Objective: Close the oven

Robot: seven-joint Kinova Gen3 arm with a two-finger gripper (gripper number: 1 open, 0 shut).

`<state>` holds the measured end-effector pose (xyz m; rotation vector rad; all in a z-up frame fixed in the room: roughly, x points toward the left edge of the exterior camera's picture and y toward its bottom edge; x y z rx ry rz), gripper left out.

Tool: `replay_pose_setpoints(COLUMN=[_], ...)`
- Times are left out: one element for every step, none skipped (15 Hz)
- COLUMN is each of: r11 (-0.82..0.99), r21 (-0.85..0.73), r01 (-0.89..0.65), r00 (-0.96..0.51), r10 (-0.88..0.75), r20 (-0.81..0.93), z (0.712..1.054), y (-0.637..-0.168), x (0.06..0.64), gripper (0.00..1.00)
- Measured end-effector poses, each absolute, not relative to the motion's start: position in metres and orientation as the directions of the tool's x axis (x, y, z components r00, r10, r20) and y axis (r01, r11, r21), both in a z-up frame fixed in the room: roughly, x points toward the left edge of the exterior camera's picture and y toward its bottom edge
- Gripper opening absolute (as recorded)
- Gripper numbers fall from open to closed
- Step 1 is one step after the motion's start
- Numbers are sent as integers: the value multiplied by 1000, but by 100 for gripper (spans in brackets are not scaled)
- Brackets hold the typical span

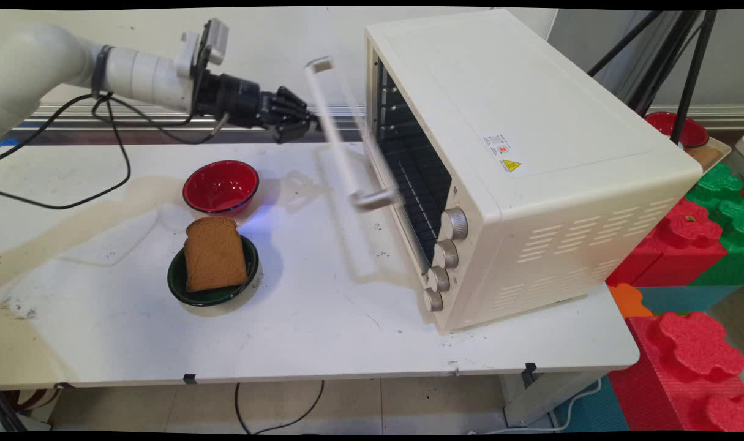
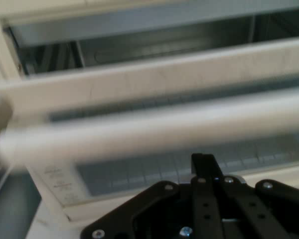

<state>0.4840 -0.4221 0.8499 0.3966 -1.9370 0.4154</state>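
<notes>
Your gripper (image 1: 298, 125) hangs above the table (image 1: 323, 331), level with the oven (image 1: 531, 153) front, its fingers (image 2: 203, 167) pinched together on nothing. At its 3 o'clock, just beside it, the handle (image 1: 341, 147) of the oven door (image 1: 372, 165) shows blurred, with the door partly open. At the gripper's 7 o'clock sits a red bowl (image 1: 220, 185). At that bowl's 6 o'clock, a slice of bread (image 1: 215, 254) lies in a green bowl (image 1: 182, 288).
</notes>
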Motion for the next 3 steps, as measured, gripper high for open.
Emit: replay_pose_setpoints(r11=[883, 883, 882], r21=[-108, -110, -113], r01=[-456, -456, -457], r00=[-371, -365, -359], r10=[-78, -73, -67], r20=[925, 928, 931], z=[853, 856, 859], y=[-428, -432, -437], x=[478, 473, 469], gripper=[0, 0, 0])
